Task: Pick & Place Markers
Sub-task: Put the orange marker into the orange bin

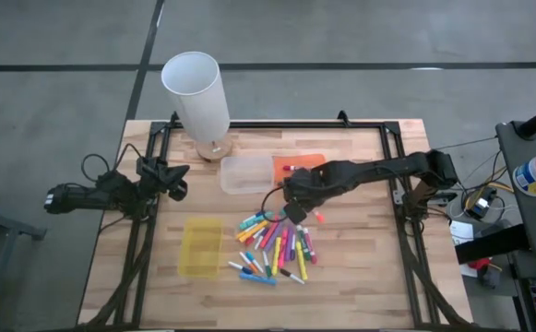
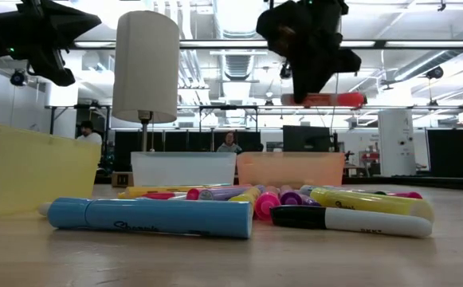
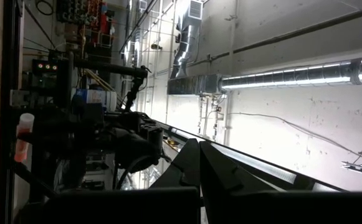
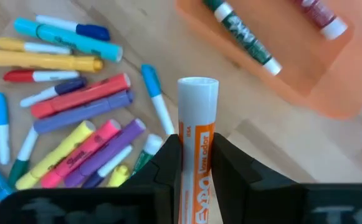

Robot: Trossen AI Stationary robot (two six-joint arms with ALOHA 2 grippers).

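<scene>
A pile of markers [image 1: 272,247] in mixed colours lies on the wooden table, also seen in the right wrist view [image 4: 75,134] and the low view [image 2: 239,209]. My right gripper [image 1: 297,210] hangs above the pile's far right side, shut on an orange-and-white marker [image 4: 197,124]. An orange tray [image 4: 274,56] beyond it holds a green marker [image 4: 243,31] and a red one [image 4: 321,15]. My left gripper [image 1: 177,183] waits shut at the table's left edge, pointing slightly up [image 3: 199,165]. My right gripper pinches the marker's orange-labelled barrel [image 4: 197,158] between its two fingers [image 4: 168,162], which come from above, pointing steeply down and lying across it. The marker hangs about level [image 2: 327,100], lifted clear of the pile, its white end [image 4: 198,87] sticking out past the fingers.
A clear tray [image 1: 246,173] sits left of the orange tray [image 1: 302,163]; a yellow tray [image 1: 200,246] lies left of the pile. A tall white cylinder on a wooden foot [image 1: 196,92] stands at the far left. Bare table lies right of the pile.
</scene>
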